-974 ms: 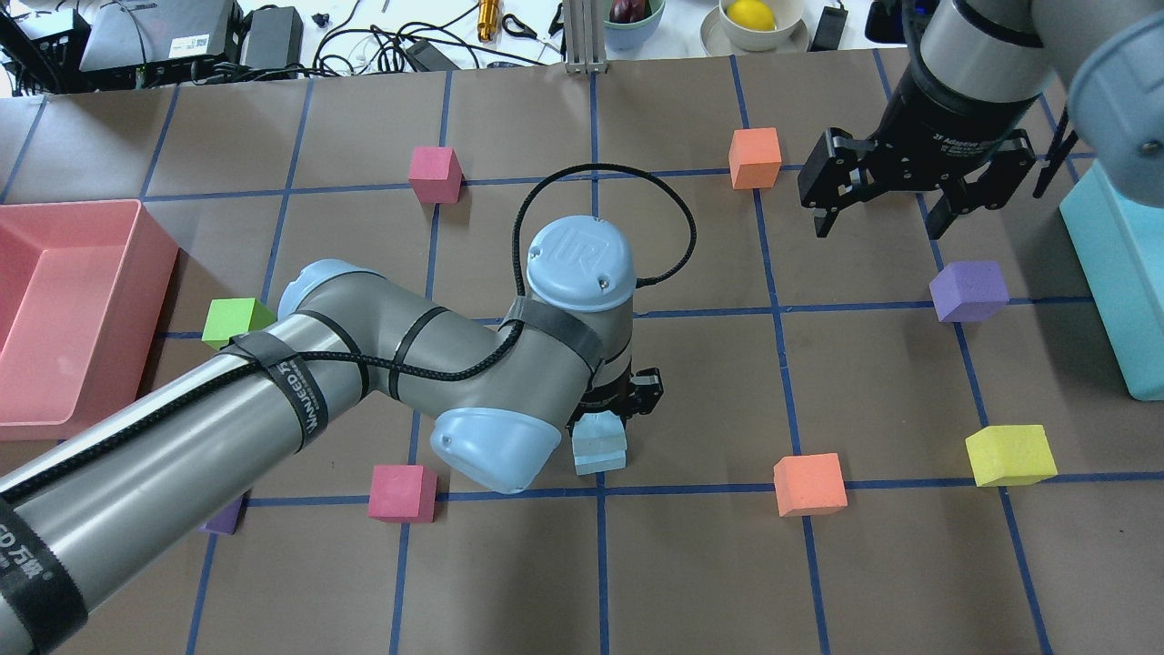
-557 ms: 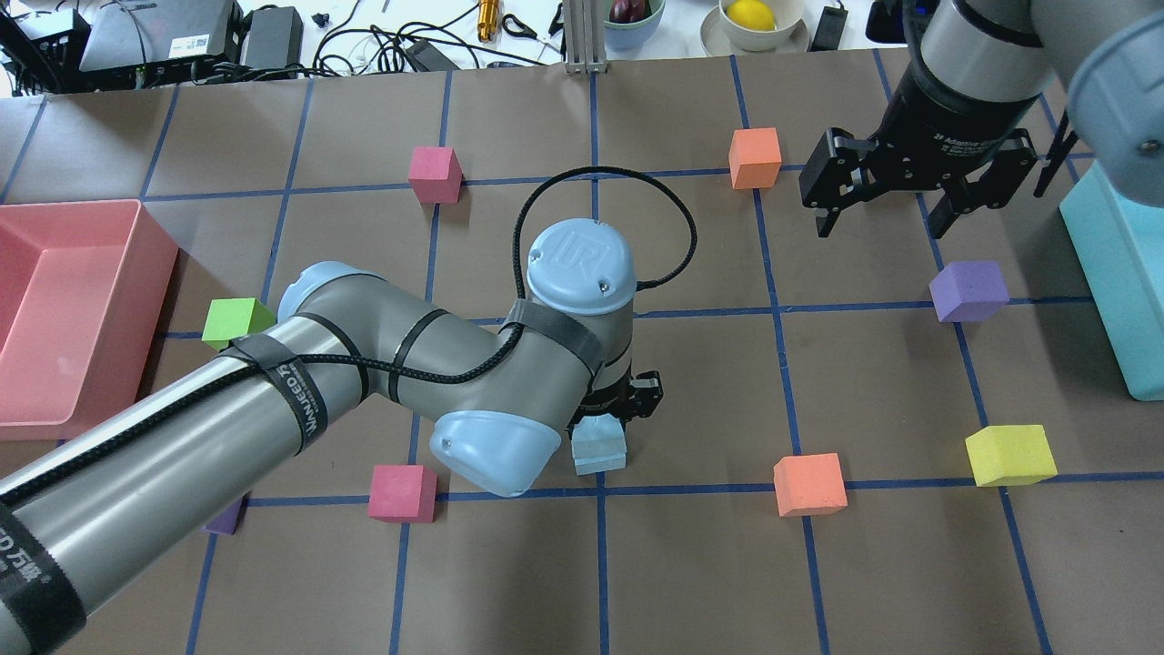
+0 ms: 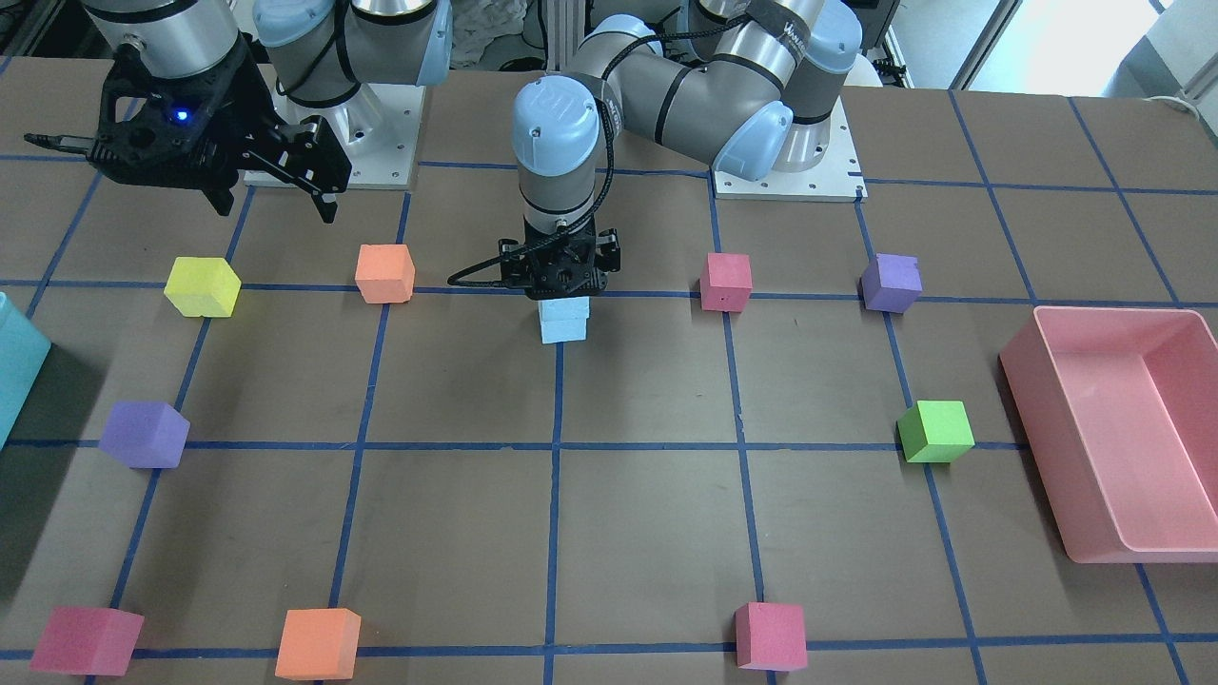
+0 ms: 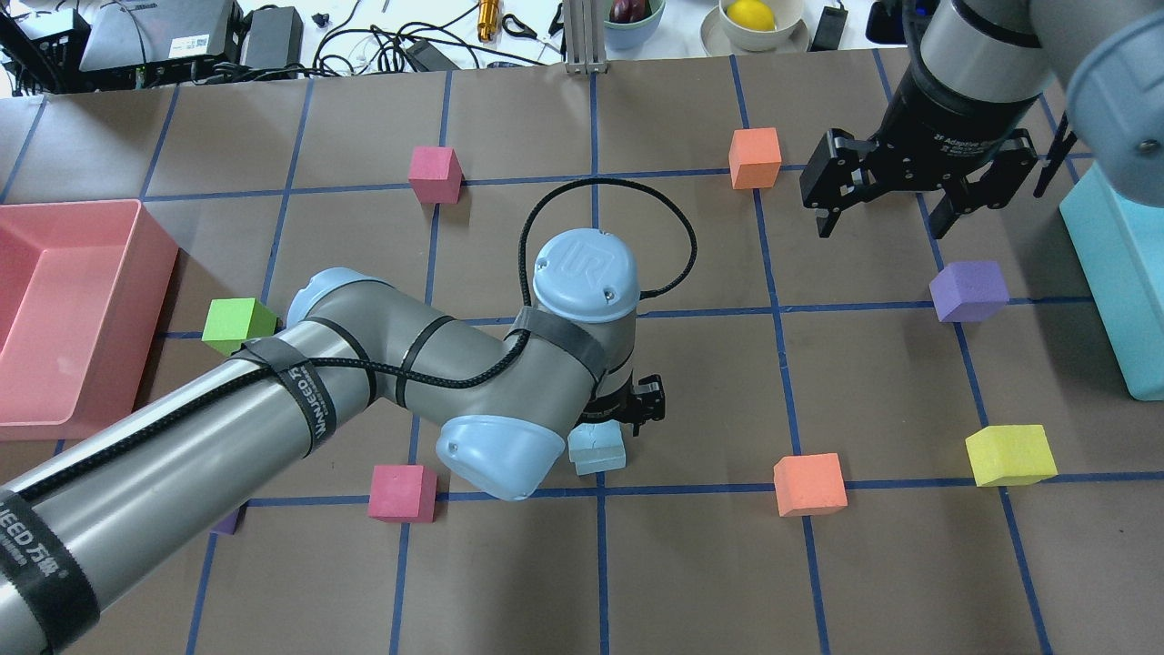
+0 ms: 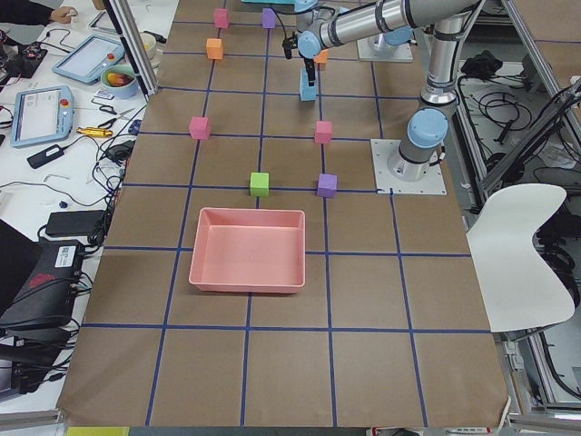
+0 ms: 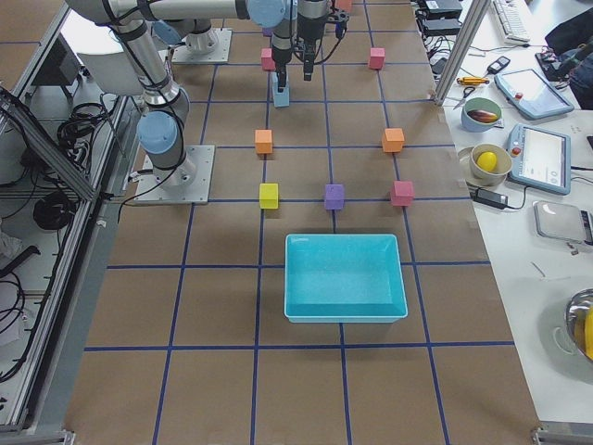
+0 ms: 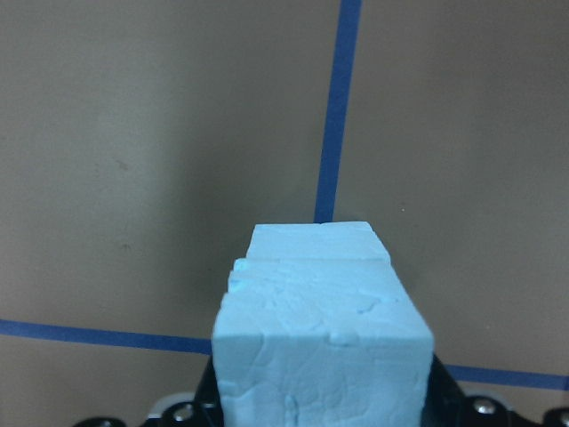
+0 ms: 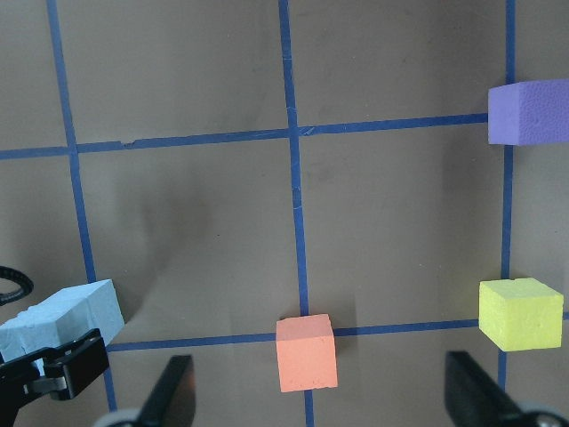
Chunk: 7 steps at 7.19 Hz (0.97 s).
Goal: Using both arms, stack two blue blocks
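Two pale blue blocks stand stacked near the table's middle: the upper blue block (image 3: 563, 308) sits on the lower blue block (image 3: 563, 332). My left gripper (image 3: 563, 288) points straight down and is opening around the upper block. In the left wrist view the upper block (image 7: 320, 347) fills the bottom centre, and the lower block (image 7: 311, 240) juts out slightly beyond it. In the overhead view the stack (image 4: 598, 450) shows under my left wrist. My right gripper (image 4: 879, 226) is open and empty, hovering far right and away from the stack.
An orange cube (image 4: 809, 484) and a magenta cube (image 4: 403, 492) lie either side of the stack. A green cube (image 4: 236, 323), purple cube (image 4: 968, 291) and yellow cube (image 4: 1009, 453) lie further out. A pink bin (image 4: 155, 236) stands left and a teal bin (image 4: 1118, 273) right.
My left arm has shifted slightly, letting go of the upper blue block on the lower one. The right gripper has barely moved.
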Motion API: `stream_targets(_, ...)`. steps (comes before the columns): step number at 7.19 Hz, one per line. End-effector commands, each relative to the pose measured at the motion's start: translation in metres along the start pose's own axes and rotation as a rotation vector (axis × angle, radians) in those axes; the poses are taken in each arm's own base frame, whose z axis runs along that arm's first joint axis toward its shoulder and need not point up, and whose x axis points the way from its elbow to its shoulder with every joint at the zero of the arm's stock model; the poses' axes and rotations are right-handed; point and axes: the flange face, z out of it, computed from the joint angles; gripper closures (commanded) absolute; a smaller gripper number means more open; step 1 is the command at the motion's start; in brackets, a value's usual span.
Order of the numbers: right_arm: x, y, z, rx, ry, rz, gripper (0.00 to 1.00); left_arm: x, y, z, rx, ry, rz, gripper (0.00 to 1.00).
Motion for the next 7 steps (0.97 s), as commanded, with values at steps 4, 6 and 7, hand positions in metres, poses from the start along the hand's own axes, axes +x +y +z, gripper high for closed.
stream_targets(4, -0.001, 0.001, 0.000, 0.001, 0.001, -0.001, 0.00, -0.041, -0.032, -0.120, 0.054, 0.057, -0.018, 0.00)
stream_targets(6, -0.002, 0.001, -0.004, 0.009, -0.013, -0.002, 0.00, -0.143, -0.069, -0.195, 0.013, 0.044, 0.124, 0.00)
stream_targets(7, -0.002, 0.001, -0.005, 0.009, -0.016, -0.003, 0.00, -0.203, -0.092, -0.234, 0.069, 0.060, 0.123, 0.00)
